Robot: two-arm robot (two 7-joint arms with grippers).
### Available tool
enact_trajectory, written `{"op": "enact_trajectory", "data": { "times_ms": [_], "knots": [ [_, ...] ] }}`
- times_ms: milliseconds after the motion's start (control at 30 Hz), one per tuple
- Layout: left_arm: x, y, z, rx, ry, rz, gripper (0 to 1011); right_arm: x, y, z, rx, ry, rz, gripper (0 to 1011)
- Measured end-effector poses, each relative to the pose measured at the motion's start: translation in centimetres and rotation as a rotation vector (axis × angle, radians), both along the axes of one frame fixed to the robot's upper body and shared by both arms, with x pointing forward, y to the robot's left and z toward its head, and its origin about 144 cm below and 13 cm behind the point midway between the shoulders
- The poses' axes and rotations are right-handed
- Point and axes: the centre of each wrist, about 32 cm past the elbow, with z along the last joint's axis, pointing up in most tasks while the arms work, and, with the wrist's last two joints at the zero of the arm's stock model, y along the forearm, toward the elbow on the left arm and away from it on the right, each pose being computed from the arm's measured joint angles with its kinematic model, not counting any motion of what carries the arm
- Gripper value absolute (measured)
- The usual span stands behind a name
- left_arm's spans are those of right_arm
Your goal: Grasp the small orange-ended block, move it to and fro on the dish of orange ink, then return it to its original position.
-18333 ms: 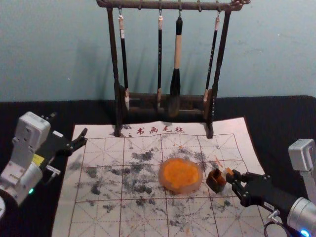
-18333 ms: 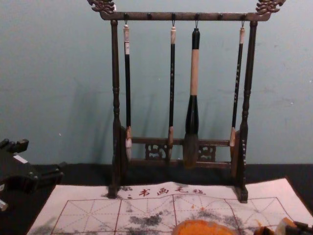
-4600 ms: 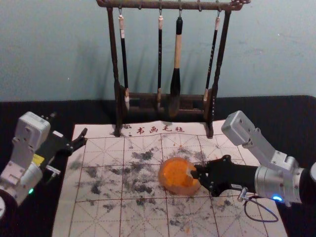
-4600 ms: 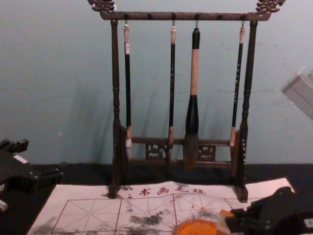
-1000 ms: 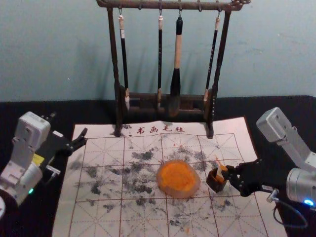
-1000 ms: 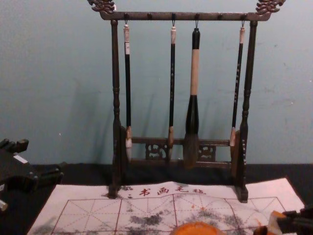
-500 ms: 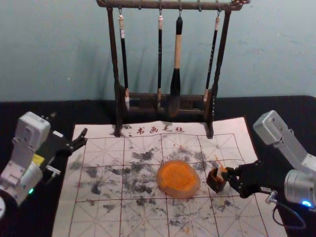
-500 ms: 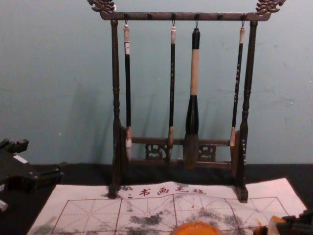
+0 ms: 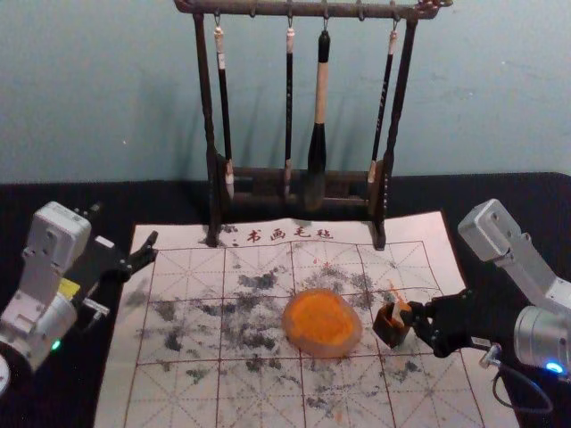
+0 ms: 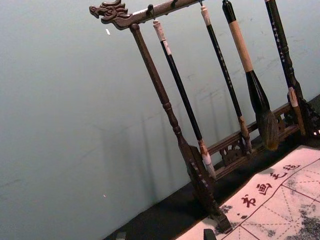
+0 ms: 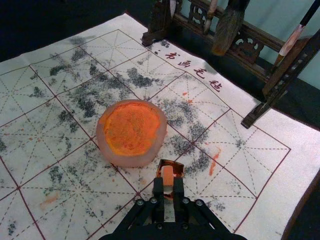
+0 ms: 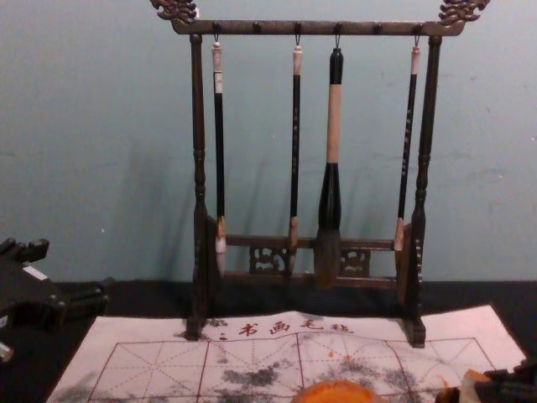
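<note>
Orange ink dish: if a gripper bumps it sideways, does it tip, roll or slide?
Tipping looks unlikely: the dish is low, wide and flat on the mat. Rolling too, since it isn't standing on its round edge. A slide seems likelier, perhaps dragging the mat, which looks thin with a wavy far edge.

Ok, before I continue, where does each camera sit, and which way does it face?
Head view: on the head, facing forward and down over the white gridded mat; shows left hand and right hand.
Chest view: lower, facing forward at the dark wooden brush rack; hands at both edges.
Left wrist: faces the rack; open fingertips.
Right wrist: faces the round orange-ink dish; fingers closed on the small orange-ended block.
Head and right wrist share dish and mat.
</note>
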Motion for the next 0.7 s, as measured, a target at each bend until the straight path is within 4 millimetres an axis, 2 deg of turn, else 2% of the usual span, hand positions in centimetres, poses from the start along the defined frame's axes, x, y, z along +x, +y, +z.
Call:
{"op": "enact_trajectory", "data": {
  "times_ms": [67, 267, 333, 367, 533, 567, 667, 700],
  "knots": [
    [0.00, 0.00, 0.00, 0.000, 0.000, 0.000, 1002, 0.00, -0.01, 0.01, 0.000, 0.000, 0.000, 62],
    [0.00, 0.00, 0.00, 0.000, 0.000, 0.000, 1001, 0.00, -0.01, 0.04, 0.001, -0.001, 0.000, 209],
    [0.00, 0.00, 0.00, 0.000, 0.000, 0.000, 1001, 0.00, -0.02, 0.05, 0.001, -0.001, 0.000, 266],
    [0.00, 0.00, 0.00, 0.000, 0.000, 0.000, 1001, 0.00, -0.02, 0.05, 0.001, -0.001, 0.000, 328],
    [0.00, 0.00, 0.00, 0.000, 0.000, 0.000, 1001, 0.00, -0.02, 0.06, 0.002, -0.001, 0.000, 469],
    [0.00, 0.00, 0.00, 0.000, 0.000, 0.000, 1001, 0.00, -0.03, 0.06, 0.002, -0.001, 0.000, 528],
    [0.00, 0.00, 0.00, 0.000, 0.000, 0.000, 1001, 0.00, -0.02, 0.06, 0.002, -0.001, 0.000, 590],
    [0.00, 0.00, 0.00, 0.000, 0.000, 0.000, 1001, 0.00, -0.02, 0.06, 0.002, -0.001, 0.000, 651]
  ]
}}
